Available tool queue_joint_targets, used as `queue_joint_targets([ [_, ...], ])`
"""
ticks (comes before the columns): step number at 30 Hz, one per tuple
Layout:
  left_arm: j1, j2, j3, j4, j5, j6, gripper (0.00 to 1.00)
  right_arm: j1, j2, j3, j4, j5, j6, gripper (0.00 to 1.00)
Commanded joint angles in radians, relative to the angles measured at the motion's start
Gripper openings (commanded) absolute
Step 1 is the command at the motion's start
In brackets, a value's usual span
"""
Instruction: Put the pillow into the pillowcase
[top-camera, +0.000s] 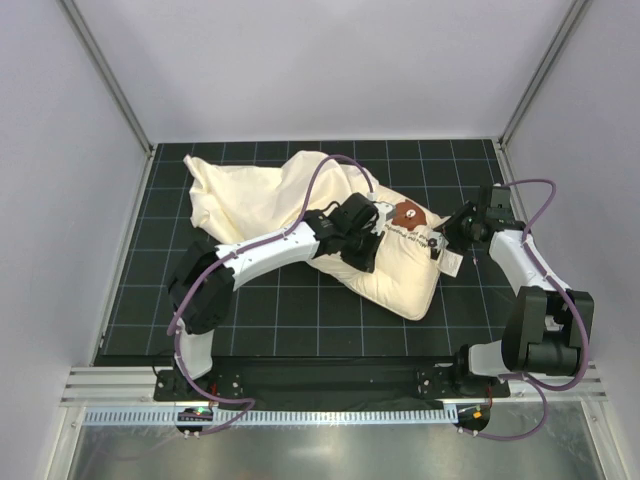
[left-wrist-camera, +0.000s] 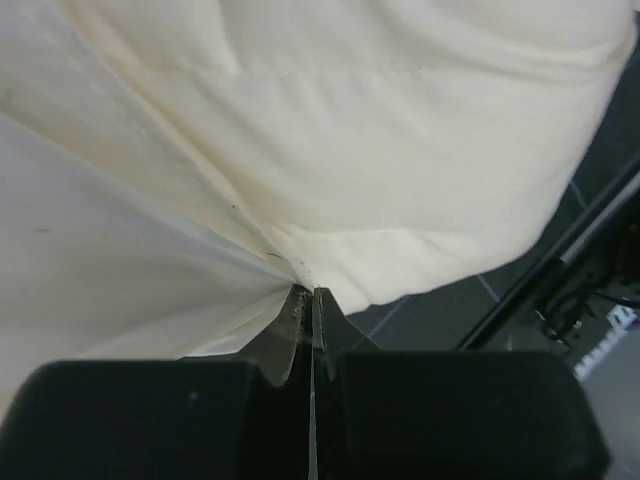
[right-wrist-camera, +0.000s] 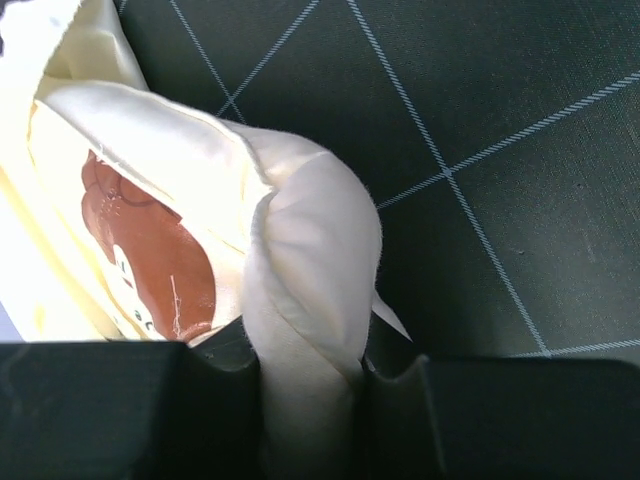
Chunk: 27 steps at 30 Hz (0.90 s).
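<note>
The puffy cream pillow (top-camera: 400, 275) lies on the mat at centre right, with its brown logo (top-camera: 404, 213) facing up and its white tag (top-camera: 450, 263) at its right edge. The wrinkled pillowcase (top-camera: 255, 195) lies bunched at the back left and overlaps the pillow's left end. My left gripper (top-camera: 362, 245) sits where the two meet. In the left wrist view it (left-wrist-camera: 310, 295) is shut on a thin edge of the pillowcase (left-wrist-camera: 110, 260). My right gripper (top-camera: 452, 228) is shut on a thick fold of the pillow's edge (right-wrist-camera: 310, 230), beside the logo (right-wrist-camera: 150, 250).
A black grid mat (top-camera: 300, 320) covers the table, and white walls stand on three sides. Metal frame posts (top-camera: 105, 75) rise at the back corners. A metal rail (top-camera: 330, 385) with the arm bases runs along the near edge. Purple cables loop over both arms.
</note>
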Motion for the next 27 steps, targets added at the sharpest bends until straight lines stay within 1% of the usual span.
queue_joint_targets([
  [1, -0.009, -0.039, 0.022, 0.194, 0.359, -0.073, 0.0, 0.029, -0.042, 0.0, 0.03, 0.019, 0.001, 0.04],
  [4, -0.022, -0.082, 0.006, 0.214, 0.482, -0.075, 0.0, 0.03, -0.043, 0.0, 0.04, 0.013, 0.011, 0.04],
  [7, -0.052, -0.096, 0.014, 0.217, 0.504, -0.064, 0.0, 0.046, -0.048, -0.012, 0.068, 0.013, 0.039, 0.04],
  [9, -0.056, -0.083, 0.051, 0.124, 0.402, -0.064, 0.0, 0.049, -0.054, -0.015, 0.066, 0.015, 0.045, 0.04],
  [10, -0.056, -0.077, 0.068, 0.05, 0.322, -0.044, 0.01, 0.049, -0.069, -0.014, 0.063, 0.026, 0.044, 0.04],
  [11, -0.056, -0.082, 0.074, -0.034, 0.186, -0.038, 0.01, 0.047, -0.08, -0.012, 0.059, 0.033, 0.039, 0.04],
  [14, -0.076, -0.117, 0.063, -0.136, 0.037, -0.009, 0.01, 0.047, -0.112, 0.014, 0.016, 0.061, -0.001, 0.04],
  [15, -0.123, -0.129, 0.078, -0.262, -0.134, -0.007, 0.03, 0.047, -0.116, 0.021, 0.004, 0.061, -0.013, 0.04],
  [16, -0.146, -0.129, 0.113, -0.317, -0.251, -0.009, 0.08, 0.047, -0.119, 0.032, -0.025, 0.058, -0.039, 0.04],
  [17, -0.163, -0.131, 0.129, -0.373, -0.336, -0.031, 0.09, 0.047, -0.125, 0.05, -0.036, 0.052, -0.05, 0.04],
  [18, -0.183, -0.135, 0.144, -0.459, -0.478, -0.053, 0.11, 0.049, -0.129, 0.055, -0.049, 0.044, -0.058, 0.04],
  [19, -0.185, -0.142, 0.152, -0.489, -0.526, -0.079, 0.3, 0.049, -0.135, 0.058, -0.059, 0.032, -0.067, 0.04],
  [20, -0.185, -0.154, 0.155, -0.507, -0.566, -0.11, 0.42, 0.049, -0.143, 0.054, -0.064, 0.018, -0.076, 0.04],
  [21, -0.184, -0.174, 0.158, -0.513, -0.639, -0.117, 0.49, 0.05, -0.163, 0.049, -0.066, 0.018, -0.079, 0.04],
  [22, -0.182, -0.183, 0.16, -0.515, -0.666, -0.121, 0.61, 0.049, -0.174, 0.037, -0.067, 0.023, -0.078, 0.04],
  [24, -0.174, -0.169, 0.215, -0.542, -0.724, -0.124, 0.66, 0.049, -0.201, 0.011, -0.05, 0.015, -0.079, 0.04],
  [25, -0.171, -0.154, 0.283, -0.555, -0.749, -0.116, 0.67, 0.049, -0.209, 0.006, -0.044, 0.001, -0.081, 0.04],
  [27, -0.161, -0.087, 0.35, -0.552, -0.769, -0.09, 0.67, 0.049, -0.218, 0.0, -0.043, -0.01, -0.079, 0.04],
])
